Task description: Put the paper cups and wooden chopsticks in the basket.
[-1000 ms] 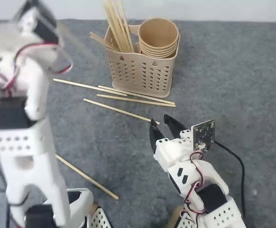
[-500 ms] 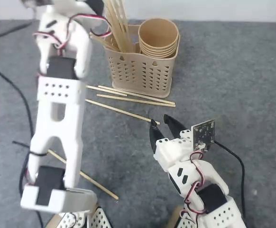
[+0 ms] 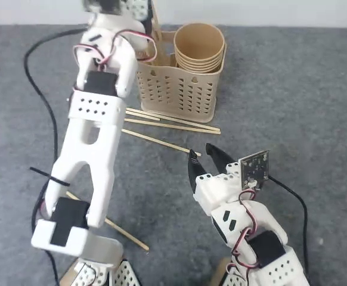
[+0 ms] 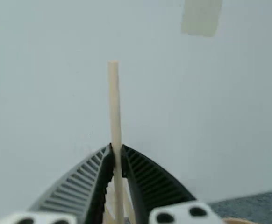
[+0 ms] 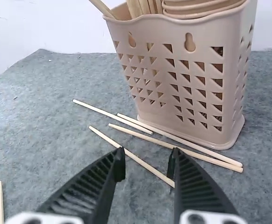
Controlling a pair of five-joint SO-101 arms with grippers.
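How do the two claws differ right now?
The left gripper is shut on a chopstick; the right gripper is open and holds nothing. The left gripper is raised, with a pale wall behind it; the right gripper sits low over the grey mat, pointing at loose chopsticks beside the basket. Both have dark ribbed fingers.
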